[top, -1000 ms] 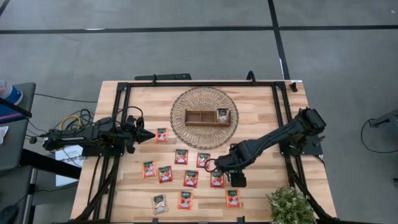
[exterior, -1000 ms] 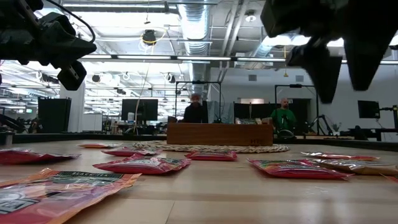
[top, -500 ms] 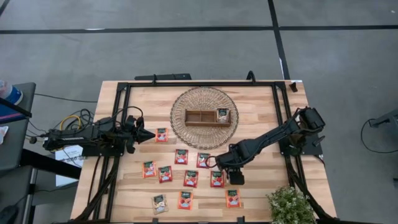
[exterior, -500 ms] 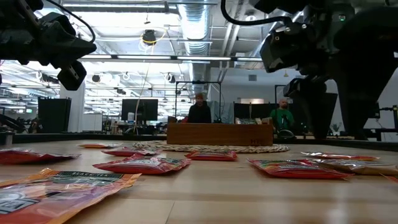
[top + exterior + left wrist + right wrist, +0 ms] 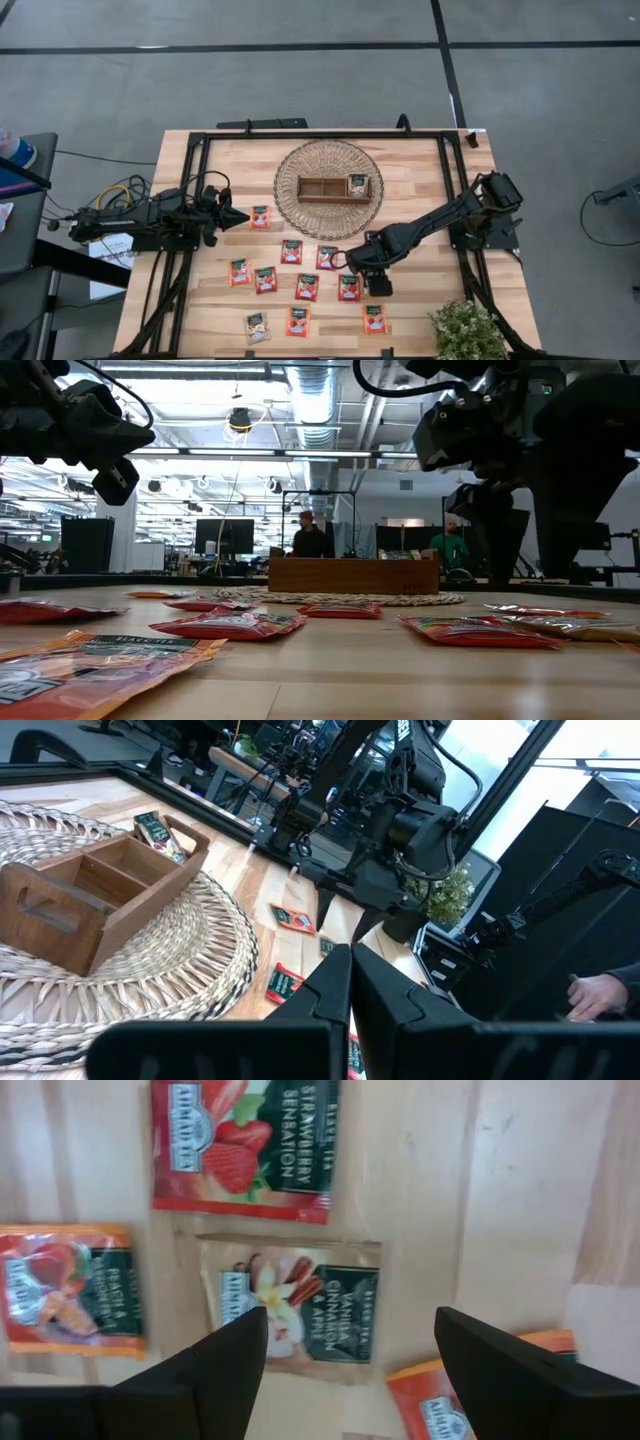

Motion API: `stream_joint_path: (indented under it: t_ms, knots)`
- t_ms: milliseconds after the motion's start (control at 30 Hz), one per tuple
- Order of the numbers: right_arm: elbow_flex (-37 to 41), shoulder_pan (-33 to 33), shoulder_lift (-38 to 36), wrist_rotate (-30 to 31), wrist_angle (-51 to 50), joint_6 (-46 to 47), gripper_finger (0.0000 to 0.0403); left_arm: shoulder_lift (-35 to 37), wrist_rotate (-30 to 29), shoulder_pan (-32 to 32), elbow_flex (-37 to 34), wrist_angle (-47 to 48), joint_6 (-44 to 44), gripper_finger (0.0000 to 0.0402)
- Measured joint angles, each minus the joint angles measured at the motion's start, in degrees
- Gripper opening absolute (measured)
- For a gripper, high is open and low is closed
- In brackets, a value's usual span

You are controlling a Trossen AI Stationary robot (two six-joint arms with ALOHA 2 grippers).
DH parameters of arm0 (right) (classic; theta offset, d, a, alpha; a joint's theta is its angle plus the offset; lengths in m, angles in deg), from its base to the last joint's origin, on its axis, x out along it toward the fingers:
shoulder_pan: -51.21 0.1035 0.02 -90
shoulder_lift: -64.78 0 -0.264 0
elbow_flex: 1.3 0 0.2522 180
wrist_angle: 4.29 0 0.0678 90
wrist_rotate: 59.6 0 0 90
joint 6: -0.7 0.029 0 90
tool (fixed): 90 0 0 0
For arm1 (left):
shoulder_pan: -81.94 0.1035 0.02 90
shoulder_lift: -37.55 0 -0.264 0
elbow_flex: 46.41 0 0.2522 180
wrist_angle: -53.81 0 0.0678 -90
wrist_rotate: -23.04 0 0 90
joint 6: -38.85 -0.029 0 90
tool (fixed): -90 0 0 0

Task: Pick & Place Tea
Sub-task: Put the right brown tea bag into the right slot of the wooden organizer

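Wooden worktop [image 5: 420, 170], sachets strewn low in the frame, tray [image 5: 335, 189] on a woven mat [image 5: 300, 215] at upper centre.

Right gripper [image 5: 360, 277] has come down a little from a second ago, fingers wide apart over a vanilla sachet [image 5: 292, 1312] among the tea [image 5: 291, 251]; a pick looks imminent. Left gripper [image 5: 240, 217] waits at left, fingers together.

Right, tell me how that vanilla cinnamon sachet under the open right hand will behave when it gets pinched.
The vanilla sachet lies flat and thin on the wood, so it is probably light and floppy. Its glossy wrapper looks slippery; it may slide before the right hand catches an edge. Its crinkled border suggests it will bend rather than break.
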Motion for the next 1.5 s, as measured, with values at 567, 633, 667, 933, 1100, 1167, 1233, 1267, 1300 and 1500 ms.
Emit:
stream_joint_path:
  t_ms: [567,633,667,933,1100,1167,1233,1267,1300,1500]
  knots:
    - [-0.80,0.22,9.33,2.10,0.78,0.28,0.0281,-0.01,0.11,0.00,0.02,0.26,0.87,0.0000]
    - [-0.62,0.41,9.01,3.84,0.85,0.54,0.0281,0.00,0.09,0.00,0.02,0.25,0.85,0.0000]
    - [-0.61,0.55,8.94,4.32,0.87,0.63,0.0280,0.00,0.09,0.01,0.02,0.23,0.85,0.0000]
    - [-0.63,0.54,8.66,4.83,0.23,0.61,0.0211,0.00,0.06,-0.01,0.02,0.25,0.85,0.0000]
    - [-0.63,0.36,8.66,3.97,0.19,0.80,0.0120,0.00,0.04,-0.01,0.02,0.25,0.84,0.0000]
    - [-0.63,-0.13,8.66,3.84,0.12,1.61,0.0083,0.00,0.04,0.01,0.02,0.25,0.85,0.0000]
    - [-0.63,-0.52,8.66,3.61,0.00,1.96,0.0048,-0.01,0.03,0.00,0.02,0.25,0.83,0.0000]
    - [-0.63,-0.77,8.66,3.42,-0.02,1.98,0.0032,0.00,0.02,-0.01,0.02,0.25,0.84,0.0000]
    - [-0.63,-1.05,8.66,3.26,-0.04,2.00,0.0017,0.00,0.02,-0.01,0.02,0.25,0.83,0.0000]
    - [-0.73,-2.83,8.66,1.76,-0.24,3.55,0.0009,0.00,0.01,0.00,0.02,0.25,0.85,0.0000]
